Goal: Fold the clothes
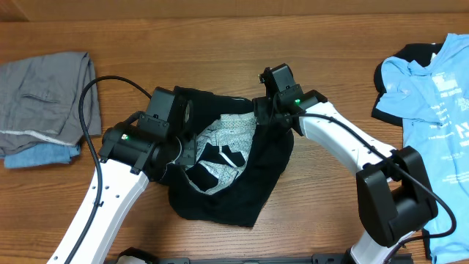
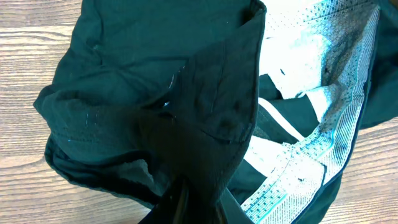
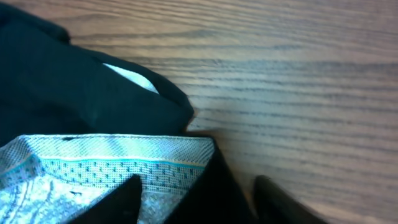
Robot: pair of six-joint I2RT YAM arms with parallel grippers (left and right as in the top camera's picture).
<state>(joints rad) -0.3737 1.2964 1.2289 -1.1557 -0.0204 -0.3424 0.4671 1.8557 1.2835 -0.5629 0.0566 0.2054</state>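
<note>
Overhead: black shorts (image 1: 220, 198) sit bunched on the table (image 1: 220, 44), spanning from one pincer to the other, with the pale dotted waistband lining (image 1: 236, 130) turned up between the 2. Left pincer (image 2: 186, 202) is clamped on a fold of the shorts; in the left wrist view the black cloth peaks up from its tips. Right pincer (image 3: 199, 196) has its jaws apart, straddling the shorts' waistband edge. Bare wood shows between the cloth and 1 finger (image 3: 280, 199), so no pinch there. Light blue T-shirt (image 1: 429, 88) lies well off to the right of the right pincer, over a black piece (image 1: 399, 53). Its white print is too small to read. Grey garment (image 1: 44, 88) is stacked on a blue piece (image 1: 40, 155), well off to the left of the left pincer.
</note>
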